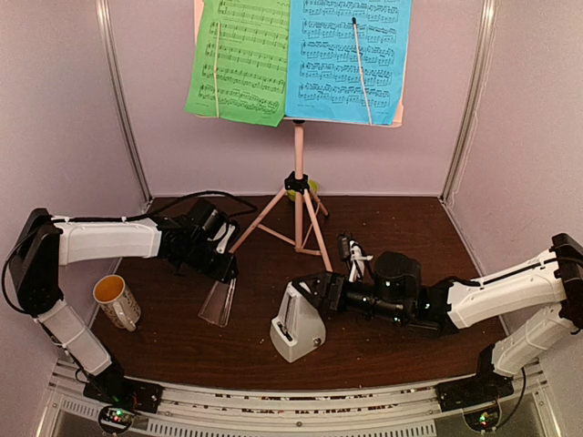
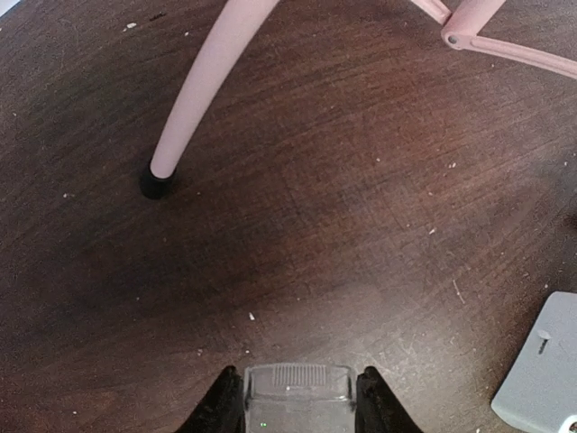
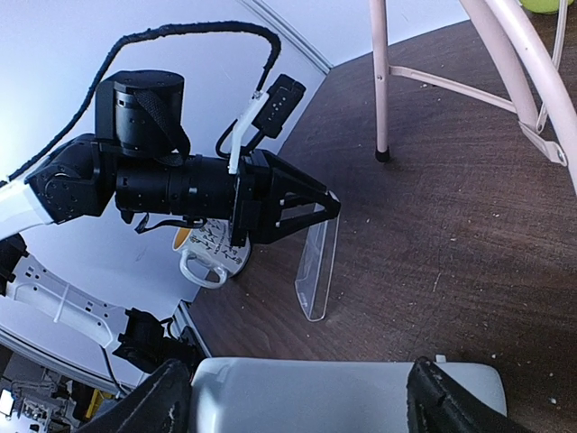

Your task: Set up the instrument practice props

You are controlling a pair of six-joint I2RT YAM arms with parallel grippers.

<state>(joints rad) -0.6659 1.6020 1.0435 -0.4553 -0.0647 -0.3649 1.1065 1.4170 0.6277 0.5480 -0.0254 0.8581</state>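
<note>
The left fingers (image 3: 297, 194) clamp the clear cover (image 3: 315, 262); the right fingers (image 3: 167, 401) clamp the metronome (image 1: 296, 330).

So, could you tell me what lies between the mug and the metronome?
The clear cover, held by the left gripper, is between the mug and the metronome; the top view shows it.

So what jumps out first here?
The pink stand at the back centre, with a green sheet and a blue sheet side by side on it. In front, the left gripper holds the clear cover, and the right gripper clasps the metronome nearer the front edge.
</note>
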